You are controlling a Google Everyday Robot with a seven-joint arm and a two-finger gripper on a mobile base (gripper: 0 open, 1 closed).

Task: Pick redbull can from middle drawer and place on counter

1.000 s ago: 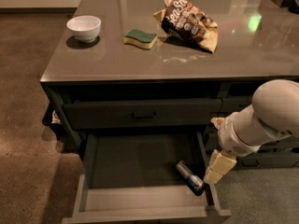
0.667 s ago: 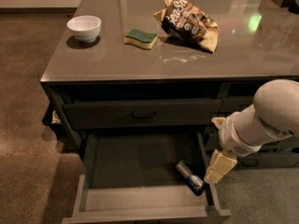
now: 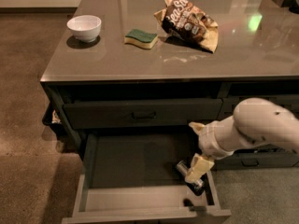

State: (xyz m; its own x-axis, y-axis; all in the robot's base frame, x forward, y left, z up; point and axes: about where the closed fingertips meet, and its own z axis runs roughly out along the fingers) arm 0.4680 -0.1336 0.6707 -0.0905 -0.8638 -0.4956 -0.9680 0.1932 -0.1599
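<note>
The redbull can [image 3: 198, 185] lies on its side at the right end of the open middle drawer [image 3: 131, 160], near the drawer's front right corner. My gripper [image 3: 198, 166] hangs from the white arm that comes in from the right. It sits just above the can's middle and covers part of it. The can's silver end [image 3: 180, 166] shows to the left of the gripper. The counter [image 3: 140, 55] is the glossy grey top above the drawers.
On the counter stand a white bowl [image 3: 84, 27], a green-and-yellow sponge [image 3: 141, 38] and a brown snack bag [image 3: 189, 22]. A shut drawer with a small dark bar handle [image 3: 143, 115] is above the open one. More drawers are at the right behind the arm.
The gripper has moved left from beside the drawer's right wall to over the can. The can, the drawer and the counter things have not moved.
</note>
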